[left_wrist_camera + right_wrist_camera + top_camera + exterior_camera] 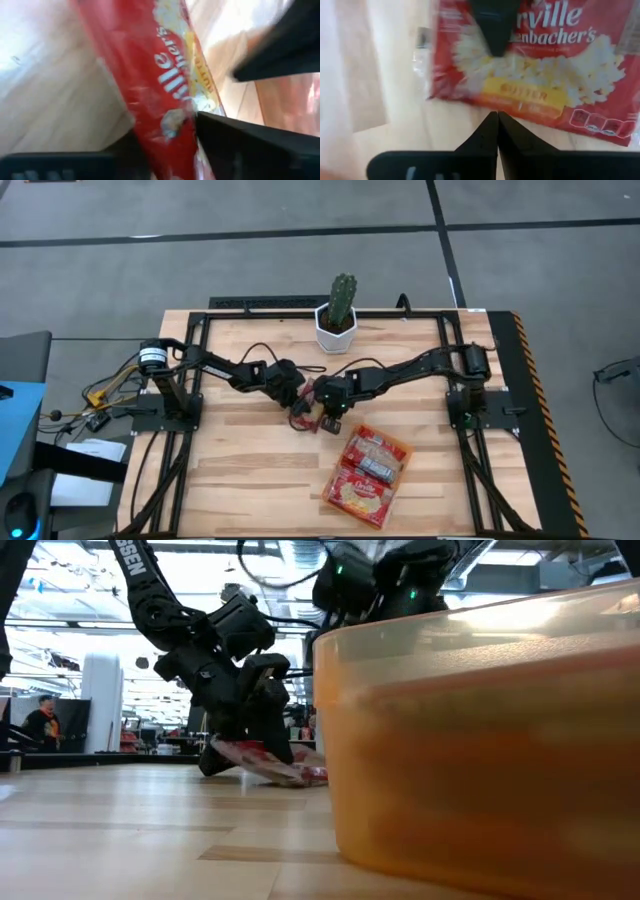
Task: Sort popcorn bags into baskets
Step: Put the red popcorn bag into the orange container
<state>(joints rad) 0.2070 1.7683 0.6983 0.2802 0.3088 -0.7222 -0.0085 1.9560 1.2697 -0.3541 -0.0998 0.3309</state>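
Left gripper [300, 402] fingers pinch 1 popcorn bag [309, 412], long axis tilted, far end on table [250, 470]; right gripper [331, 412] closed, empty.

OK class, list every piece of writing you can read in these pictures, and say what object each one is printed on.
"rville" above "nbacher's", both cut off: popcorn bag, right wrist view.
"BUTTER", blurred, on that bag's yellow band.
"ller's", partial: the popcorn bag in the left gripper, left wrist view.
"SSEN", cut off: robot arm, low view.
Small print on the packets in the orange tray: too small to read.
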